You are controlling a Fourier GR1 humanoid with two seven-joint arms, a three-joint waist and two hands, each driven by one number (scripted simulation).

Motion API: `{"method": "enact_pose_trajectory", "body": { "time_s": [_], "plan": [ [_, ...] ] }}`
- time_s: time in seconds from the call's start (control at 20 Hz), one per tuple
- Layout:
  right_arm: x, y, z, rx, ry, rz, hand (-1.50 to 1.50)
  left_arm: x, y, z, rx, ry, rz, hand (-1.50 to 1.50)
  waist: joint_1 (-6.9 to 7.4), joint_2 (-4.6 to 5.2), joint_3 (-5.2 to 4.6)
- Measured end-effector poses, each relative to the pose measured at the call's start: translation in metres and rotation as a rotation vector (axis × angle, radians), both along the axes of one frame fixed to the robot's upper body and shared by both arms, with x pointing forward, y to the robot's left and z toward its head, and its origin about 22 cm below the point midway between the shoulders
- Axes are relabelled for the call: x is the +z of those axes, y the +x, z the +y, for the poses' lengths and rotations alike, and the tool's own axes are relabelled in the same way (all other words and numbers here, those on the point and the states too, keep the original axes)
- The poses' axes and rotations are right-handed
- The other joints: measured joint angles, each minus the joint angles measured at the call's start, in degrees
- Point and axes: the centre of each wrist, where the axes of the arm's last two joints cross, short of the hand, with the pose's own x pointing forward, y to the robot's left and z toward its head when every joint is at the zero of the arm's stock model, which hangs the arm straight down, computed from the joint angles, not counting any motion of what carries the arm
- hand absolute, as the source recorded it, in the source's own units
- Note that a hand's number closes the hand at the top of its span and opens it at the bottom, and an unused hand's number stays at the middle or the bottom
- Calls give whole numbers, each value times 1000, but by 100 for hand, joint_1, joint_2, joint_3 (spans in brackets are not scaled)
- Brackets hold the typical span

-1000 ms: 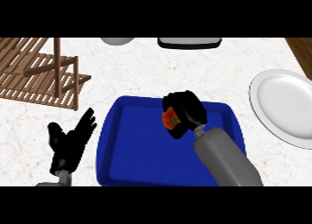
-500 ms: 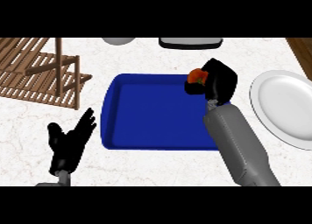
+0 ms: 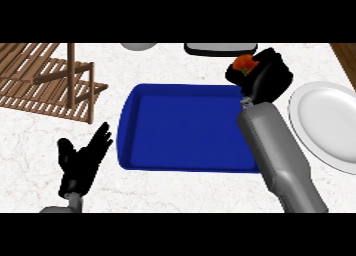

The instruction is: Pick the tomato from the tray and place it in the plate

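Red tomato (image 3: 244,63) — clasped in the curled black right hand (image 3: 264,75), above the blue rectangular tray's (image 3: 182,161) far right corner.
White round plate (image 3: 333,125) lies just right; left hand (image 3: 80,162) rests open — no writing visible.

No readable text, labels or numbers anywhere.

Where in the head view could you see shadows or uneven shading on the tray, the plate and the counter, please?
Head view: the blue tray has darker inner walls around a brighter floor; the white plate shades grey toward its rim; the wooden rack casts no clear shadow on the counter; the right hand largely hides the tomato.
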Motion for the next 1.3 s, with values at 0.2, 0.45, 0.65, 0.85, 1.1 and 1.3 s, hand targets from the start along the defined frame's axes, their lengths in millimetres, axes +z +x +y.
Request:
{"method": "enact_pose_trajectory", "body": {
  "time_s": [0.2, 0.45, 0.65, 0.85, 1.1, 1.3],
  "plan": [
    [-6, -3, -20, -63, -3, -98, 150, -1, -3, 1, 8, -3, -1, 0, -31, 1, 8],
    [-24, -11, -60, -176, -31, -151, 150, -2, -4, 1, 18, -2, 1, 0, -89, -2, 10],
    [-43, -25, -106, -286, -64, -177, 150, -7, -9, 7, 23, -3, -4, 0, -109, -3, 12],
    [-45, -28, -147, -378, -45, -199, 150, -5, -6, 1, 24, 2, -5, 0, -95, 0, 16],
    [-56, -40, -202, -433, -29, -213, 150, -6, -5, 1, 15, -5, -6, 0, -69, 6, 19],
    [-61, -50, -240, -455, -22, -223, 150, -6, -6, 6, 13, -3, -9, 0, -54, 9, 22]
  ]
}}
